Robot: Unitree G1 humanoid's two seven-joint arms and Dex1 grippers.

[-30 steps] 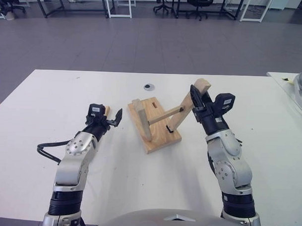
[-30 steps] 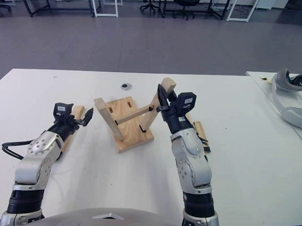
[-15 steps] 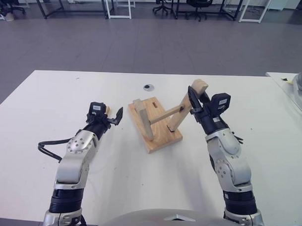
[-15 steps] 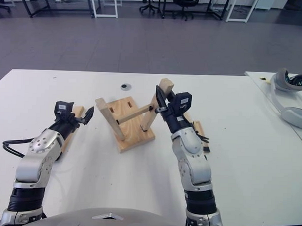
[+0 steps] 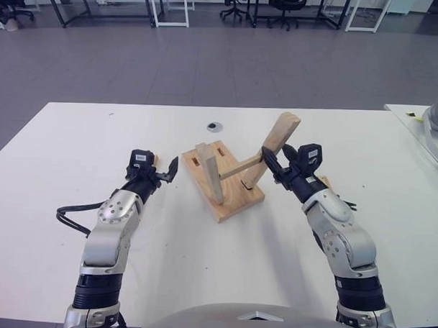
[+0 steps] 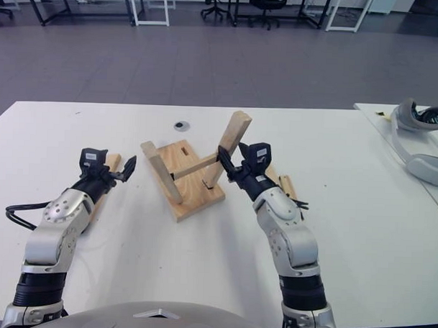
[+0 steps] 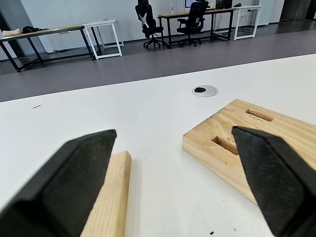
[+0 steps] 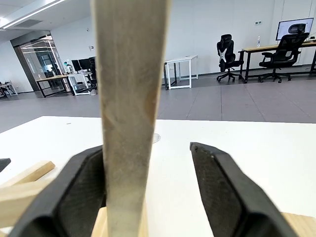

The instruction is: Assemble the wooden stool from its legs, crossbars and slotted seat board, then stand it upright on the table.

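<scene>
The slotted seat board (image 5: 231, 197) lies flat on the white table (image 5: 54, 158). Two legs stand up from it: a short left one (image 5: 208, 171) and a long right one (image 5: 276, 146) that leans to the right. A crossbar (image 5: 242, 165) joins them. My right gripper (image 5: 271, 164) is open around the lower half of the leaning leg (image 8: 129, 98); one finger (image 8: 84, 192) touches it and the other (image 8: 222, 197) stands apart. My left gripper (image 5: 165, 172) hangs open just left of the board, over a loose wooden piece (image 7: 108, 197).
More loose wooden pieces (image 6: 286, 186) lie on the table beside my right forearm. A round cable grommet (image 5: 215, 126) sits behind the board. A black cable (image 5: 64, 220) loops at the left. A headset (image 6: 420, 142) rests on the neighbouring table at the far right.
My right gripper has slid down the leaning leg from near its top to its lower half. The seat board and legs shifted slightly. The left arm stayed put.
</scene>
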